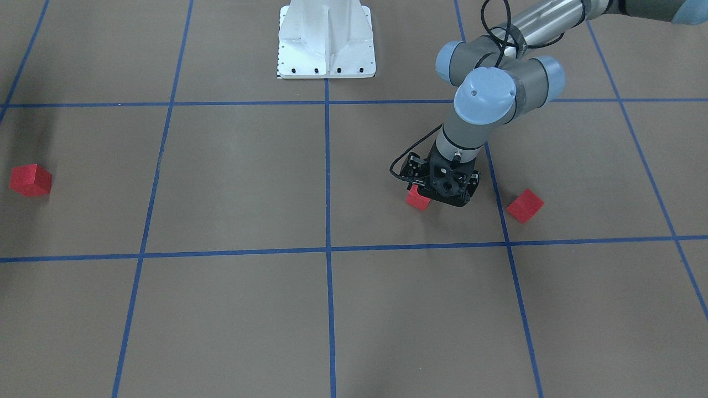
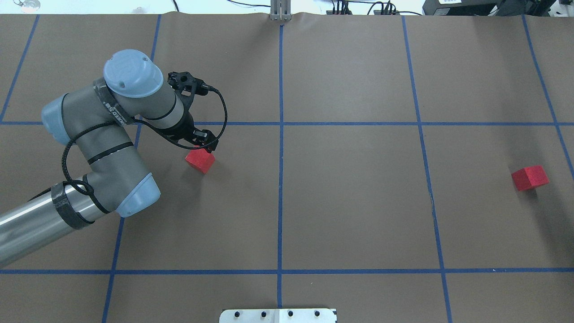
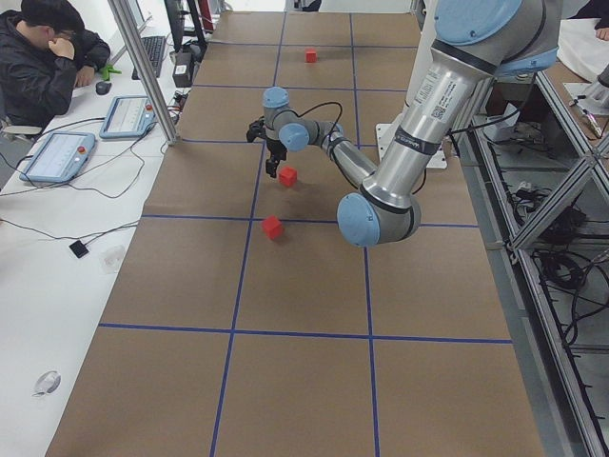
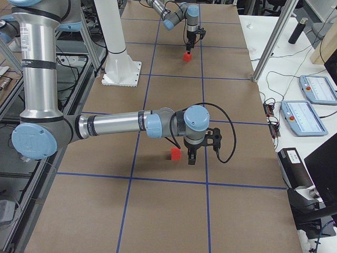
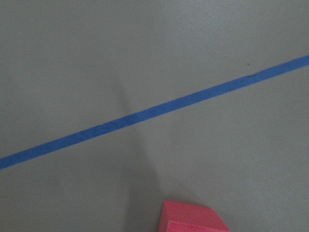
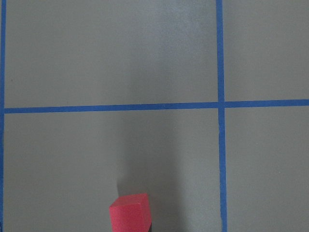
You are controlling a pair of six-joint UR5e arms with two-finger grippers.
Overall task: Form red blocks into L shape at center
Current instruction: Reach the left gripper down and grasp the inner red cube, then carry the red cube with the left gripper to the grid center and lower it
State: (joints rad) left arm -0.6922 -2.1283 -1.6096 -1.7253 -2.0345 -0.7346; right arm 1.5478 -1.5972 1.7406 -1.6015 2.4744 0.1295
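Three red blocks lie apart on the brown gridded surface. My left gripper [image 1: 442,189] [image 2: 207,144] points down just over one block [image 1: 417,199] [image 2: 200,160], which rests on the paper. Its fingers are open. That block shows at the bottom of the left wrist view [image 5: 193,220]. A second block [image 1: 525,205] lies further out on the left arm's side, hidden under that arm in the overhead view. The third block [image 1: 30,180] [image 2: 530,177] [image 6: 129,212] lies far on the other side. The center crossing [image 1: 328,250] [image 2: 281,123] is bare. My right gripper [image 4: 190,158] shows only in the exterior right view, close to the third block [image 4: 176,154]; it is open.
The robot's white base plate [image 1: 326,41] stands on the middle tape line at the robot's side. An operator sits at a side bench with tablets [image 3: 57,152] along the table's far edge. Blue tape lines divide the paper into large squares.
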